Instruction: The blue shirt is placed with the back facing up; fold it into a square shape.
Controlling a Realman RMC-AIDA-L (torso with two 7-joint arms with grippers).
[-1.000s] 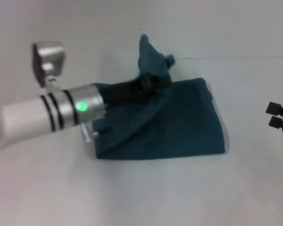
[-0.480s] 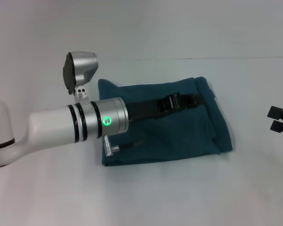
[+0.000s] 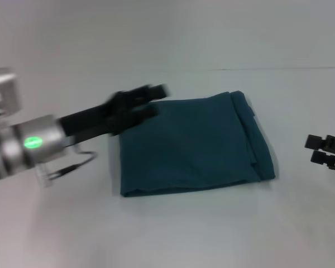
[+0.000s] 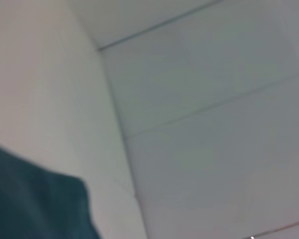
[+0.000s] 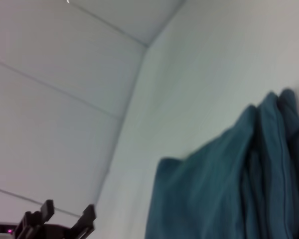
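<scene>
The blue shirt (image 3: 190,142) lies flat on the white table as a folded, roughly square bundle, with stacked fold edges along its right side. My left gripper (image 3: 154,100) hovers over the shirt's far left corner, open and holding nothing. The right wrist view shows the shirt (image 5: 229,184) with its layered edges, and farther off the left gripper (image 5: 65,216) with its fingers apart. A corner of the shirt (image 4: 35,204) shows in the left wrist view. My right gripper (image 3: 322,149) stays at the table's right, open, well clear of the shirt.
The white table (image 3: 173,229) extends around the shirt on all sides. A pale wall (image 3: 212,33) rises behind the table's far edge. A cable loop (image 3: 78,164) hangs under my left wrist beside the shirt's left edge.
The left gripper carried a lifted flap across the shirt, let it go and drew back to the left. The shirt now lies flat. The right gripper shifted slightly inward.
</scene>
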